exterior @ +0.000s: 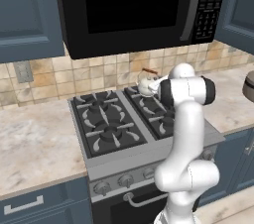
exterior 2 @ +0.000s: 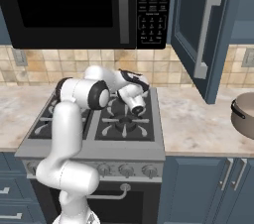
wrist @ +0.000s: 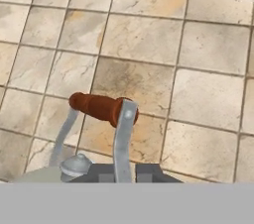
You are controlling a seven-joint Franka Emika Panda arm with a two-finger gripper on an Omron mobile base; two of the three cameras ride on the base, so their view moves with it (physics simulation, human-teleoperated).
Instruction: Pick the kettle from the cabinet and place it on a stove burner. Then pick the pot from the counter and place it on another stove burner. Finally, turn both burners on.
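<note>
the kettle is seen out of the cabinet, whose door hangs open, and at the back of the stove, over the rear burner at about one o'clock from the stove's centre in the left base view. whether it already rests on the grate cannot be told. the gripper is narrowed almost fully, and in the hand view the kettle's wooden handle bar lies just beyond the fingertips, so a grip on the wire arch is judged likely but is not plainly shown. the pot is found on the counter at three o'clock, well apart from the stove. its transfer is judged outstanding, and both burners are yet to be lit; no flame is visible.
</note>
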